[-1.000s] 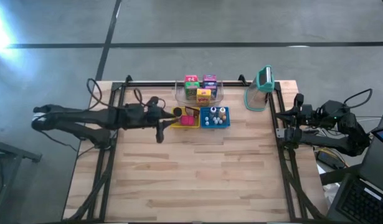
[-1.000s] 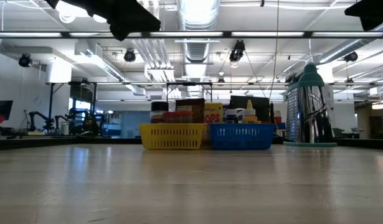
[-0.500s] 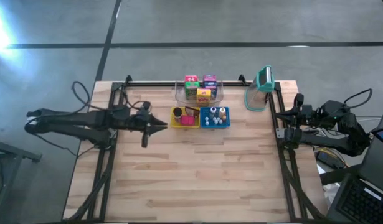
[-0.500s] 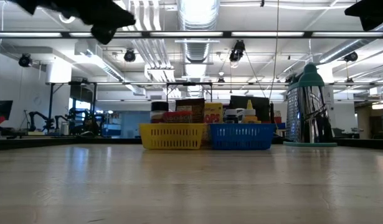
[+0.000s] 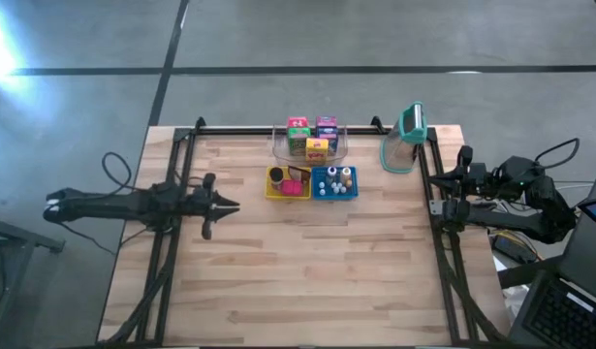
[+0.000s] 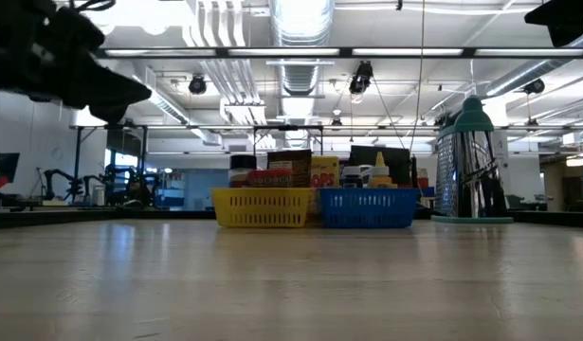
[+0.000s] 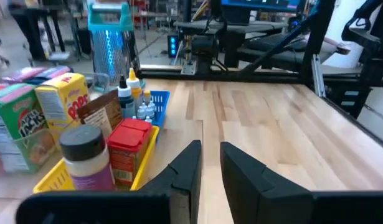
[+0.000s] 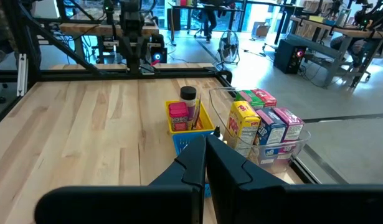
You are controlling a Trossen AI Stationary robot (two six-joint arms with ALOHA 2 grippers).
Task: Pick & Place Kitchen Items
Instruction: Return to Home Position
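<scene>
Well left of the yellow basket (image 5: 269, 183), the left gripper (image 7: 208, 147) hangs empty, fingers a narrow slit apart. A red can (image 7: 130, 150) and a dark-capped bottle (image 7: 85, 155) stand inside that basket; small bottles (image 5: 343, 177) sit in the blue basket (image 5: 334, 197) just right of it. Far right of it, the right gripper (image 8: 205, 139) is closed on nothing.
</scene>
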